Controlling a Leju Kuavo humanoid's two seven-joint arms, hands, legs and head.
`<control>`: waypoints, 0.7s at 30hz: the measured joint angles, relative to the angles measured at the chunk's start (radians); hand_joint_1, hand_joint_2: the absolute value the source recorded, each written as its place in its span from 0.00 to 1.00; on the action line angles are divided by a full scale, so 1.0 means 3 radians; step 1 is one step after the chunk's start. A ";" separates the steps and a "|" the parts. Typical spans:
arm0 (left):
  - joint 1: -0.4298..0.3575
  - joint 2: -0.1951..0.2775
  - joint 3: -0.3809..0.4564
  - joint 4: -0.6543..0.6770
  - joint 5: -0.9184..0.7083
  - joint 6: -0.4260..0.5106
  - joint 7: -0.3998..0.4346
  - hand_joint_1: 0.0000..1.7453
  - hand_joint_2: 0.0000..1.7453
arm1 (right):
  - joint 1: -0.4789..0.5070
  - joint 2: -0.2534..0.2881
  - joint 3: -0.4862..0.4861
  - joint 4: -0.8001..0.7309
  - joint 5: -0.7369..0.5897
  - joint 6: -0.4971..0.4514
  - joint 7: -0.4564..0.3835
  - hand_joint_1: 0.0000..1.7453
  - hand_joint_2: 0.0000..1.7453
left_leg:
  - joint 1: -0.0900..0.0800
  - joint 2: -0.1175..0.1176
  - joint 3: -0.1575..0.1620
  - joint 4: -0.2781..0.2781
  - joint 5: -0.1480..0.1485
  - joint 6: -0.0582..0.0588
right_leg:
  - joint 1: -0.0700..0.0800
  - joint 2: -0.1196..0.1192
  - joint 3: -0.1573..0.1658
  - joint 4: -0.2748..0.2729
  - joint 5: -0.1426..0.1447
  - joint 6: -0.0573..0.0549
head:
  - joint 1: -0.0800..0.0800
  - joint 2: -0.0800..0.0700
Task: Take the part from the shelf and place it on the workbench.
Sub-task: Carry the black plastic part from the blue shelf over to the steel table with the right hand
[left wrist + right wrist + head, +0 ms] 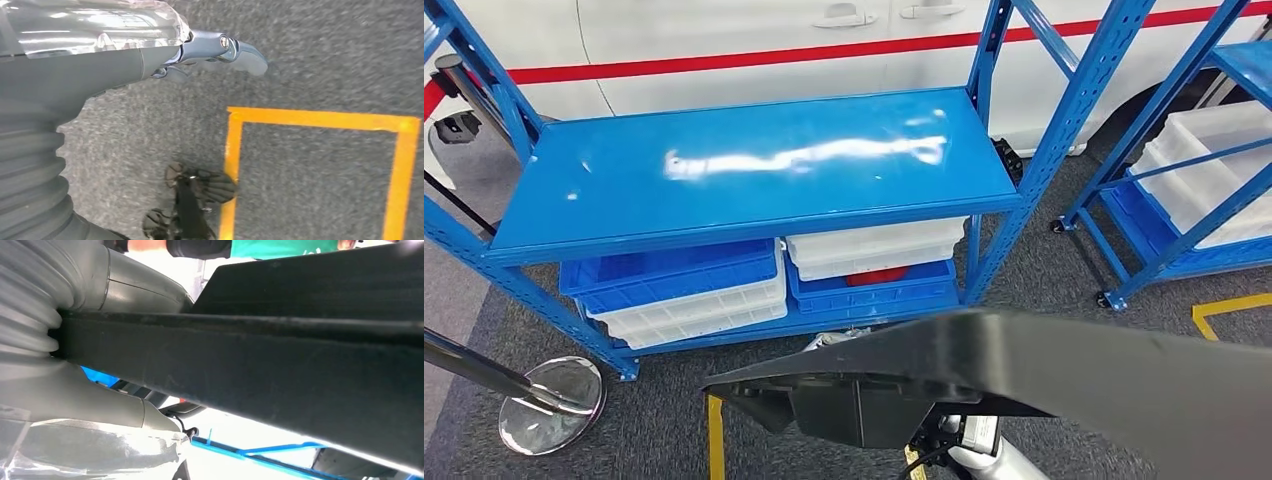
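In the head view, a long black part (1044, 370) is seen low in the picture, stretched from the lower middle to the right edge, in front of a blue shelf (754, 170). The shelf's top board is bare and glossy; blue and white bins (684, 285) are stacked on the level beneath it. A second blue rack (1194, 150) with white bins is seen at the right, and a white car body with a red stripe (754, 55) behind. A silver arm segment is glimpsed under the part.

In the left wrist view, the left robot hand (215, 52) is shown hanging over grey carpet (325, 60) marked with yellow tape (320, 120). Nothing is held; a grey thumb is extended, and the other fingers are mostly hidden, so their spread cannot be told.

In the right wrist view, the part (280, 365) is seen pressed right against the right robot hand (90, 345), running outward from its ribbed cover between grey hand sections. The part is gripped there, though the fingers are hidden by it.
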 joint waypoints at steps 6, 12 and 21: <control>0.0008 0.0009 0.0000 0.0000 0.0000 0.0002 0.0028 0.00 1.00 | -0.0002 -0.0044 -0.0015 0.0024 -0.0080 0.0127 -0.0029 1.00 1.00 | 0.0005 -0.0005 -0.0247 0.0144 0.0135 -0.0102 | 0.0001 0.0006 0.0704 -0.0919 0.0109 -0.0044 | -0.0001 0.0000; 0.0044 0.0036 0.0003 0.0000 0.0008 0.0105 0.0154 0.00 1.00 | 0.0009 -0.0070 -0.0018 0.0077 -0.0144 0.0244 -0.0044 1.00 1.00 | 0.0040 -0.0010 -0.0427 0.0649 -0.0342 -0.0216 | 0.0001 -0.0017 0.0529 -0.0937 0.0291 -0.0190 | -0.0001 0.0000; 0.0039 0.0062 0.0008 -0.0006 0.0007 0.0124 0.0182 0.00 1.00 | 0.0019 -0.0071 -0.0020 0.0147 -0.0147 0.0276 -0.0048 1.00 1.00 | 0.0003 -0.0019 0.0349 0.0069 -0.0350 -0.0130 | 0.0029 -0.0030 0.0217 -0.0917 0.0581 -0.0117 | -0.0001 0.0000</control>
